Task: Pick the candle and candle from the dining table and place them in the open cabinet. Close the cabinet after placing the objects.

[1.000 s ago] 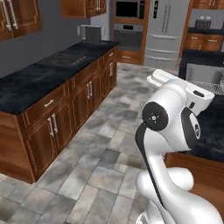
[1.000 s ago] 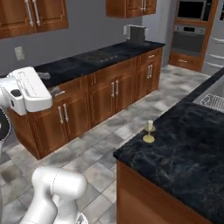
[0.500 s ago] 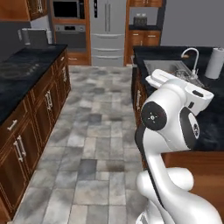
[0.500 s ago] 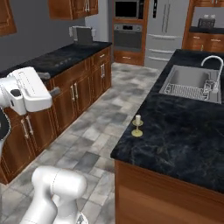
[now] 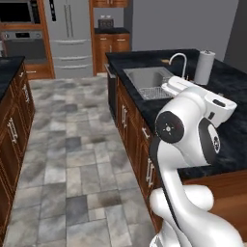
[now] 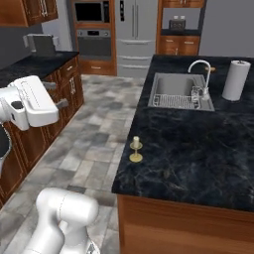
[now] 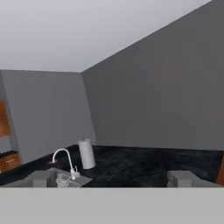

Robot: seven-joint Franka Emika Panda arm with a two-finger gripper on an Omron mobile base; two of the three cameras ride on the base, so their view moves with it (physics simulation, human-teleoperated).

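Note:
A small candle (image 6: 135,149), a cream stub on a brass-coloured base, stands upright near the left edge of the dining table (image 6: 198,149), a black stone island with a built-in sink. A second candle and the open cabinet are out of view. My gripper (image 6: 55,94) hangs open and empty, high over the floor and well left of the candle. In the hand view the gripper (image 7: 111,178) has its tips spread wide. It looks across the island top (image 7: 144,166) toward a grey wall. The arm rises beside the island (image 5: 226,130) in the left base view.
On the island are a steel sink (image 6: 176,90) with a curved faucet (image 6: 198,69) and a paper towel roll (image 6: 235,79). A long counter (image 6: 34,62) with a toaster (image 6: 39,44) runs along the left. A fridge (image 5: 70,34) stands at the back, across the tiled floor.
The whole picture has swung: the base has turned from the left counter toward the island, so the sink and the candle now sit ahead. The arm holds its pose and the gripper stays open.

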